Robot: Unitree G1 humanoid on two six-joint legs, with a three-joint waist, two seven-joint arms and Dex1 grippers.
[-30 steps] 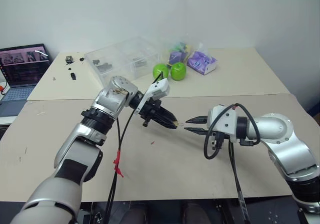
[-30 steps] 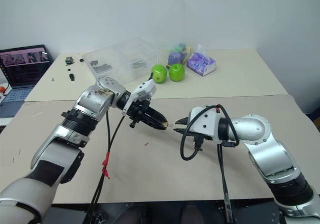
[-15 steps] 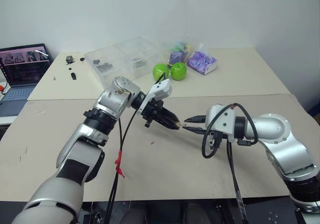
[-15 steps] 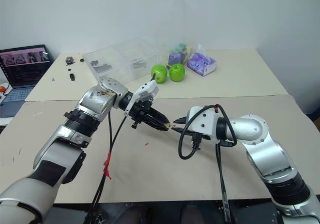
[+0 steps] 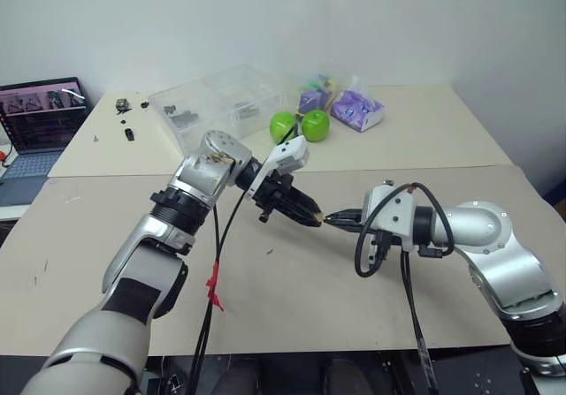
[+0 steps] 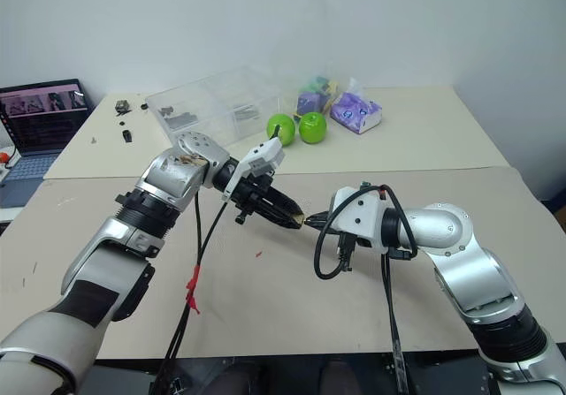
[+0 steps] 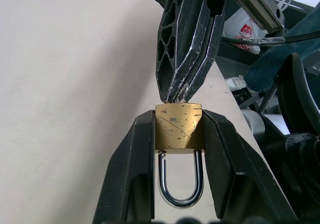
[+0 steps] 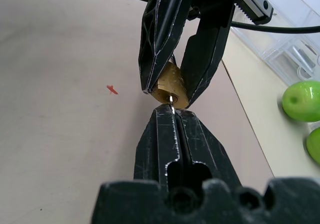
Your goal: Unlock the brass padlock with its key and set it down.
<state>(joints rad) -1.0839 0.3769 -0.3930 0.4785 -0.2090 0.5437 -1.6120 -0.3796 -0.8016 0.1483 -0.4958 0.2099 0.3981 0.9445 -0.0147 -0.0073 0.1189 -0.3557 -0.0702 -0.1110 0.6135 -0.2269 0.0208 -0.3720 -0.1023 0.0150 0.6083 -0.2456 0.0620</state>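
Padlock (image 7: pixel 178 126) between left hand (image 7: pixel 178 134) fingers, right hand (image 8: pixel 173 115) touching its base.

The left end effector (image 6: pixel 285 214) and the right end effector (image 6: pixel 315 223) meet tip to tip above the tan worktop (image 6: pixel 265 298), near the picture's centre. A speck of gold between the tips is the brass padlock (image 6: pixel 302 219); the key cannot be made out. At 12 o'clock from them sit two green apples (image 6: pixel 297 128), with a clear plastic box (image 6: pixel 208 108) at 11 o'clock and purple packets (image 6: pixel 354 111) at 1 o'clock. A laptop (image 6: pixel 40 117) stands far out at 10 o'clock.
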